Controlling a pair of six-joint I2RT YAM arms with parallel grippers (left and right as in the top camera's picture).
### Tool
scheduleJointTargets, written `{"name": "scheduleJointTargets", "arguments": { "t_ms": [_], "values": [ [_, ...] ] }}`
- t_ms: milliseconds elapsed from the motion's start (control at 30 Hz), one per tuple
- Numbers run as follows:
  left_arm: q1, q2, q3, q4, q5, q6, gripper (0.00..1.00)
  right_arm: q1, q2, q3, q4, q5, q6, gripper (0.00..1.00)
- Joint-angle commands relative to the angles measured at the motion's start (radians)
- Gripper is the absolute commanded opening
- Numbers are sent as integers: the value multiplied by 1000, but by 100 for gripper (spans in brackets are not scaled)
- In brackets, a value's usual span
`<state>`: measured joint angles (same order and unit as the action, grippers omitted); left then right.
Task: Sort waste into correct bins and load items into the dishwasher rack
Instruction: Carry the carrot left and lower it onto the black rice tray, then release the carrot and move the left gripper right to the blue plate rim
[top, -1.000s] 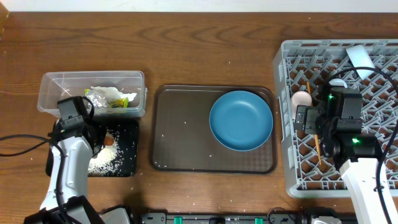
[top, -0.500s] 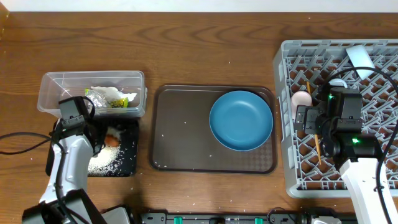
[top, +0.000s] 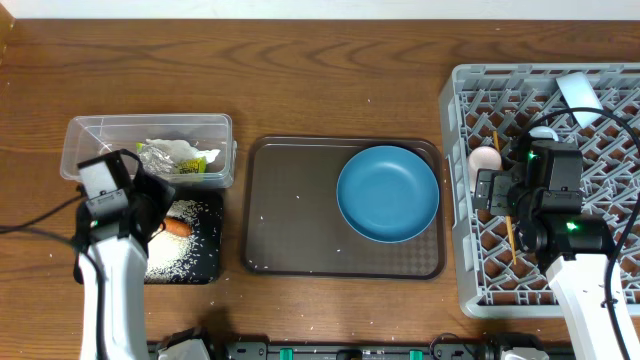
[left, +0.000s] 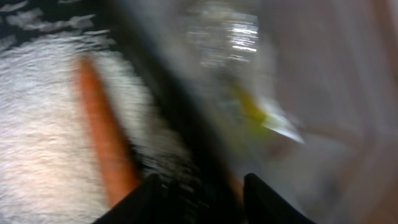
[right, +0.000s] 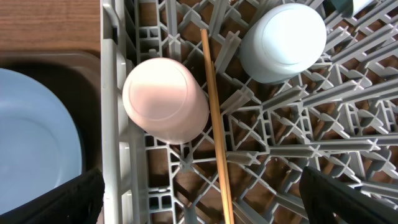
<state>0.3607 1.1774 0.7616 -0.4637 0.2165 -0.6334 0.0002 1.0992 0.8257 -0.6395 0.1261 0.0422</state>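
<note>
Overhead: the left gripper (top: 155, 205) hangs where the clear tub (top: 75, 150) meets the black tray (top: 200, 265), and its arm hides the tray's left side. The carrot piece (top: 178, 227) lies loose on the rice (top: 165, 262) in that tray, just beside the fingers. We see the wrapper (top: 158, 157) and tissue (top: 187, 149) in the tub. The blue plate (top: 388, 193) fills the right half of the brown tray (top: 290, 220); the left half is bare. The right gripper (top: 483, 190) is over the left wall of the rack (top: 452, 120), which is cut off at the right.

Left wrist: heavy blur. The fingertips (left: 134, 202) are apart with nothing clamped. We make out the carrot as an orange streak.

Right wrist: the jaws are wide and empty. The pink-white cup (right: 165, 99) sits just beside a chopstick (right: 214, 112), the pale blue cup (right: 283, 40) is near, and the plate is cropped at the left.
</note>
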Motion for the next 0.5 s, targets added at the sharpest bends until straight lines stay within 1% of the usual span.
{"name": "scheduleJointTargets", "arguments": {
  "t_ms": [0, 133, 200, 300, 400, 467],
  "values": [
    [-22, -87, 30, -38, 246, 127, 50, -6, -8, 18, -1, -3, 13, 99],
    [-97, -163, 41, -145, 267, 159, 54, -6, -8, 18, -1, -3, 13, 99],
    [-149, -175, 62, -187, 266, 175, 57, -6, -8, 18, -1, -3, 13, 99],
    [-249, -163, 131, -248, 258, 192, 57, -6, -8, 18, -1, -3, 13, 99],
    [-377, -126, 239, -316, 177, 192, 58, -6, -8, 18, -1, -3, 13, 99],
    [-474, -90, 315, -370, 82, 187, 58, -6, -8, 18, -1, -3, 13, 99]
  ]
}}
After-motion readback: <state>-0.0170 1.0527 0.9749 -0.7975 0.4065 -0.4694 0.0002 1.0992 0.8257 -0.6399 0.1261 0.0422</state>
